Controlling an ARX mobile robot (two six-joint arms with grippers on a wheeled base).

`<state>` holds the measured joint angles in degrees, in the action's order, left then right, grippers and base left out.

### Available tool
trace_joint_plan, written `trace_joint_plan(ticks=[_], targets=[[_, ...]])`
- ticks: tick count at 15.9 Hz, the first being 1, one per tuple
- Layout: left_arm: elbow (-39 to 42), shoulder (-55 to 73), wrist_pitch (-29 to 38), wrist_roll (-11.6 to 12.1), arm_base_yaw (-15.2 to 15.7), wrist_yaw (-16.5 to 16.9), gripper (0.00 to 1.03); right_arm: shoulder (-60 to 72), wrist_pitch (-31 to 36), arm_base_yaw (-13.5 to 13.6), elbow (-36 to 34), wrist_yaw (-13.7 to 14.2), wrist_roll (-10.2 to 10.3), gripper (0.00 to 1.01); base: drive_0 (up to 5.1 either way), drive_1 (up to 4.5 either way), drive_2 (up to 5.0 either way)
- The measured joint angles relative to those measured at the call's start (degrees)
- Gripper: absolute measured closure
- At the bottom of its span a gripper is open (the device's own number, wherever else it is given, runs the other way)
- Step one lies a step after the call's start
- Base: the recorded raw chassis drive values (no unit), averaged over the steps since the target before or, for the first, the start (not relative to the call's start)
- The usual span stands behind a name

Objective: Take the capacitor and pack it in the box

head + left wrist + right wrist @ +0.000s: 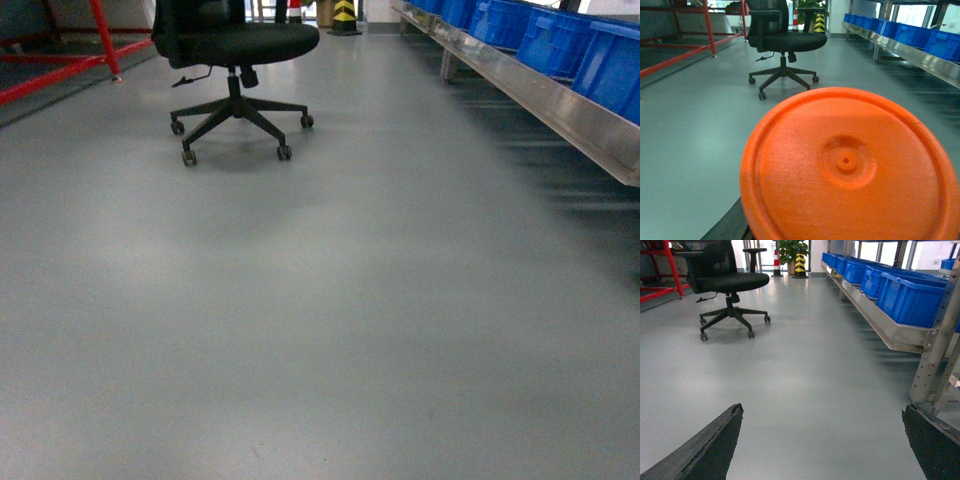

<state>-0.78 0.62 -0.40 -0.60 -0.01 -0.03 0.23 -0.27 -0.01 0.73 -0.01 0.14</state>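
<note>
Capacitor, if that is what the orange disc is: it fills the lower part of my left wrist view. It is a round plastic piece with a fine ribbed surface, a raised rim and a shallow dimple with a small boss at its centre. It sits right against the camera and hides most of the left gripper, of which I see only 1 dark sliver at the bottom edge. Those jaws are clamped on the disc. The right gripper has its 2 black, rough-edged fingers spread wide, with only bare floor between them. The floor is smooth grey with a dull sheen, and it runs open and flat through the middle of the head view. Ahead and left stands a black office chair with a padded seat and a star base on castors. Behind it is a red tubular frame. Along the right side runs a long steel shelf ledge carrying a row of blue plastic bins, and its edge closes off that side. In the right wrist view, a perforated steel upright stands near the right finger. A yellow-and-black striped bollard marks the far end.
</note>
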Motion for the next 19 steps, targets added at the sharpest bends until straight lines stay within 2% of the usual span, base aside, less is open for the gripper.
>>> trace_joint_plan(ticks=[19], targets=[[0.0, 0.0, 0.1, 0.0, 0.0, 0.0, 0.59, 0.0, -0.1, 0.0, 0.0, 0.0, 0.0, 0.03, -4.9, 2.47, 2.5]])
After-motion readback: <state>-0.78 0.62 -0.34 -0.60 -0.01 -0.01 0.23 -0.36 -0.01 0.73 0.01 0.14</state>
